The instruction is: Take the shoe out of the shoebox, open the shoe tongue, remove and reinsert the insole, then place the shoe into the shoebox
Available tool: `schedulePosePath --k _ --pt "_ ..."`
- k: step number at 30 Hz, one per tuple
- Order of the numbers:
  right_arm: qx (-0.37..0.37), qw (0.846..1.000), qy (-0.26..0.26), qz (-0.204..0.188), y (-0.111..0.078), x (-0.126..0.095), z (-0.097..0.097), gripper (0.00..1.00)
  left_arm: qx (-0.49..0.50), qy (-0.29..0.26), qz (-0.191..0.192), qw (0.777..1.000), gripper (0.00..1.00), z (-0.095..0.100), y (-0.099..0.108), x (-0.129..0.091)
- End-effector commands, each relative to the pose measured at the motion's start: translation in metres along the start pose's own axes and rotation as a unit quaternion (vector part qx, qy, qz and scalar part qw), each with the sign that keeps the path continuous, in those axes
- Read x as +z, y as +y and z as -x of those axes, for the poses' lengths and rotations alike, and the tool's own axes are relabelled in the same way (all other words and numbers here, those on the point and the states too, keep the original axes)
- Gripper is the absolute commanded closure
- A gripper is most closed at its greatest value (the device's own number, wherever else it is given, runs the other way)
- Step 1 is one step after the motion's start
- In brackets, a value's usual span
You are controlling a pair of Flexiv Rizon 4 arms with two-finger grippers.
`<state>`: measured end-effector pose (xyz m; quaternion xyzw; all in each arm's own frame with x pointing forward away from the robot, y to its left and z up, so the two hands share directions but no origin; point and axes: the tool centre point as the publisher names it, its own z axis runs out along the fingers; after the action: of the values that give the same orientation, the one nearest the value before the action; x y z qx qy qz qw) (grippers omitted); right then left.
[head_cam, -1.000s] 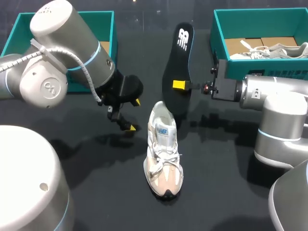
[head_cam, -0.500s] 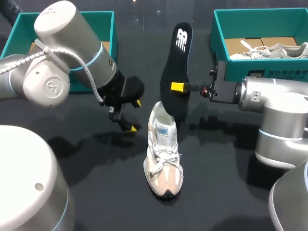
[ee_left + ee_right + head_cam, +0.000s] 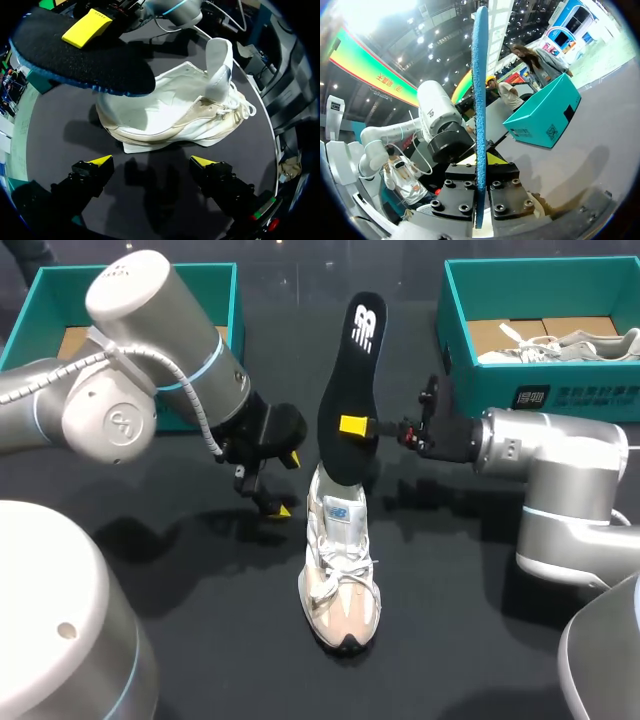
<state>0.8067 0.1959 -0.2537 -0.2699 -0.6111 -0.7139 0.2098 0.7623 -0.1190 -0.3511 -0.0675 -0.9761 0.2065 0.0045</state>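
The right end effector [image 3: 351, 427] is clenched on the insole [image 3: 352, 360] at mid-length, one yellow tip flat on the black face. And it's on the move! Over the last second that arm has slid in towards the middle of the counter [image 3: 450, 640], bringing the insole along. Its lower end now sits right at the heel opening of the shoe [image 3: 340, 570]. The left wrist view shows that end over the collar; whether it has gone in, I cannot tell.

The left end effector [image 3: 288, 483] hangs released, empty, fingers spread just beside the shoe's flank, and it has edged a little closer. The tongue [image 3: 220, 60] stands lifted, the mouth open. So this looks like reinsertion under way. The shoe stands on the counter, well apart from the shoebox [image 3: 540, 270] at far right.
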Motion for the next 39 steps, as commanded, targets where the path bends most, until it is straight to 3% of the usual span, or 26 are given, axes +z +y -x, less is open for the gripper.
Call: schedulePosePath --k 1,16,30,39 --pt "0.0 1.0 0.001 -0.002 0.0 0.002 0.001 1.0 0.001 0.0 0.0 1.0 0.0 0.0 0.0 0.001" --pt "-0.03 0.999 0.037 -0.015 -0.012 0.018 0.004 1.0 -0.018 -0.001 0.003 1.0 0.0 -0.006 0.0 0.011" --pt "-0.041 0.999 0.035 0.001 -0.014 0.016 0.001 1.0 -0.013 0.004 -0.006 1.0 0.0 -0.008 -0.003 0.01" --pt "-0.073 0.995 0.064 -0.001 -0.015 0.019 0.008 1.0 -0.013 0.004 -0.006 1.0 0.0 -0.008 -0.003 0.01"
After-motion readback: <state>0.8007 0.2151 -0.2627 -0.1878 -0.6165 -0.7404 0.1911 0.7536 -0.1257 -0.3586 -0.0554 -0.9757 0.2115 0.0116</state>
